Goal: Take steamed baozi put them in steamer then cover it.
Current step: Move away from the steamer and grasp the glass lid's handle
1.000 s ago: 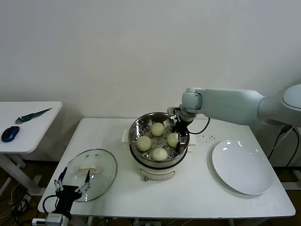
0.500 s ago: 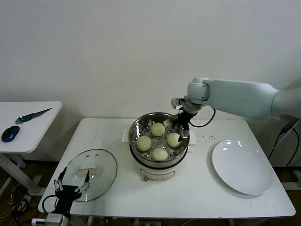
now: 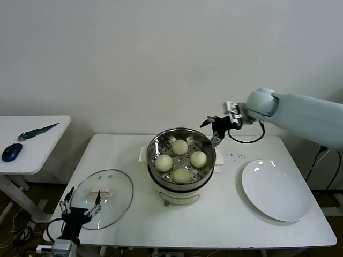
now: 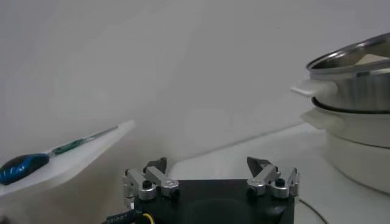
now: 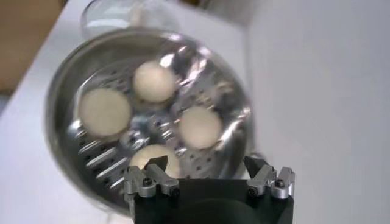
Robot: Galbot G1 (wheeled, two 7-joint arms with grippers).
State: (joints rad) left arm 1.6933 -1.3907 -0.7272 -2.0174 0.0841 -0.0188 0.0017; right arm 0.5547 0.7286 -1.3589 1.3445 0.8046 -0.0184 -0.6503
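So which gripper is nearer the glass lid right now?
Left. The left gripper hovers open at the glass lid's near edge; the right gripper is open beyond the steamer's far rim.

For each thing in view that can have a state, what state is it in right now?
Buns: all four in the steamer basket.
Steamer: uncovered.
Lid: lying flat on the table, handle up, off the steamer.
Plate: empty.
Right hand: open, holding nothing, above the steamer's far right rim.
Left hand: open, holding nothing, at the lid's near edge.
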